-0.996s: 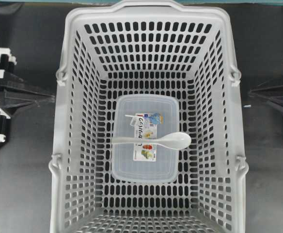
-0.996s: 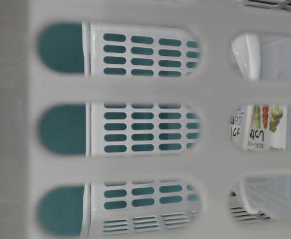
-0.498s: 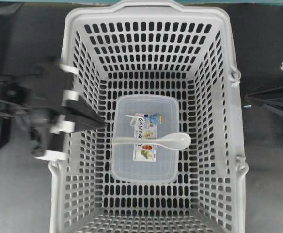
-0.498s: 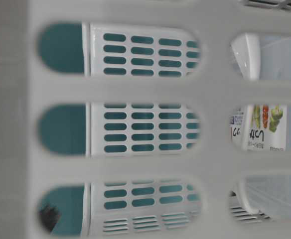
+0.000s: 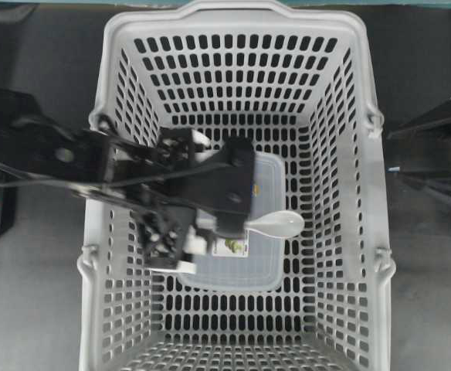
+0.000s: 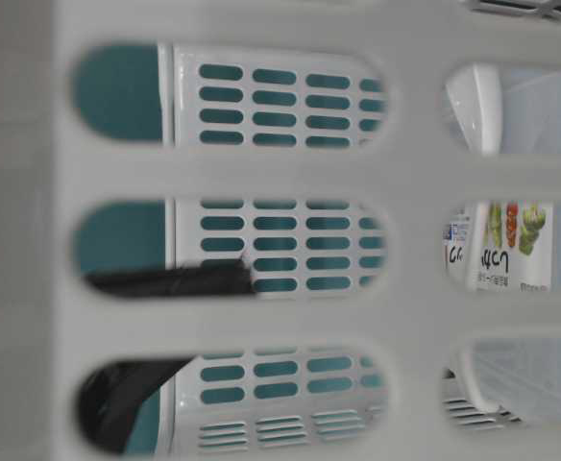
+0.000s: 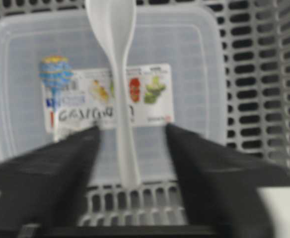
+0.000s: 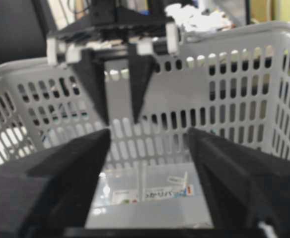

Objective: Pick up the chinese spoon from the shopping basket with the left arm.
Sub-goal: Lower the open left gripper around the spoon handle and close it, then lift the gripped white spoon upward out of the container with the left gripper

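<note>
The white chinese spoon (image 5: 281, 224) lies across the lid of a clear container inside the grey shopping basket (image 5: 377, 232). Only its bowl shows from overhead. The left arm (image 5: 71, 158) reaches over the basket's left wall, and my left gripper (image 5: 224, 189) hangs over the spoon's handle. In the left wrist view the spoon (image 7: 119, 74) runs up the middle, and my open left gripper (image 7: 131, 130) straddles the handle's end from above without touching it. My right gripper (image 5: 391, 153) is open and empty outside the basket's right wall; it also shows in the right wrist view (image 8: 149, 134).
The clear lidded container (image 5: 268, 263) with a colourful label (image 7: 105, 96) lies on the basket floor under the spoon. The basket's tall slotted walls (image 8: 234, 64) surround the left gripper (image 8: 120, 119). The table-level view looks through a wall slot at the spoon's bowl (image 6: 475, 106).
The left arm has swung from outside the basket, over its left rim, down inside above the container and the spoon's handle. The spoon has not moved. The right gripper has shifted slightly.
</note>
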